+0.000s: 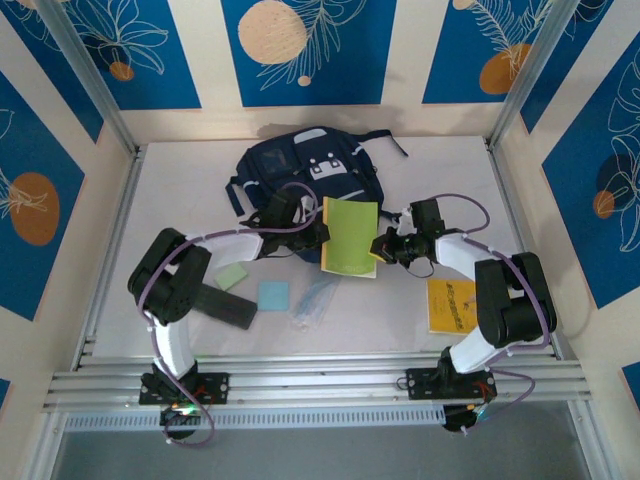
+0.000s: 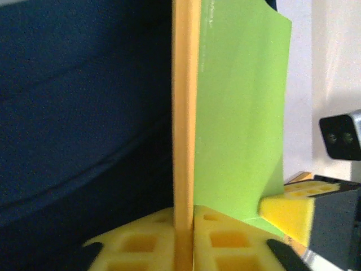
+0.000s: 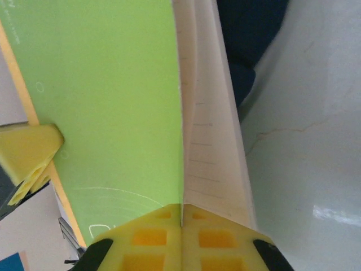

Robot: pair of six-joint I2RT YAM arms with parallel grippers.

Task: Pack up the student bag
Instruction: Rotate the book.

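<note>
Navy student bag point(image 1: 305, 165) by the middle of the worktop's point(image 1: 180, 200) far edge, green notebook point(image 1: 350, 235) held at its near side, left hand point(image 2: 183, 220) clamped on the notebook's orange spine point(image 2: 185, 113), right hand point(image 3: 181, 212) pinching the opposite page edge

student bag point(image 1: 300, 160): partly behind green notebook point(image 1: 352, 235) | yellow booklet point(image 1: 452, 305): print illegible

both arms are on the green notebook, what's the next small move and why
Probably lift the notebook slightly and ease it toward the bag: the left end effector pinches its orange spine, the right end effector its page edge, and it sits outside the bag.
</note>
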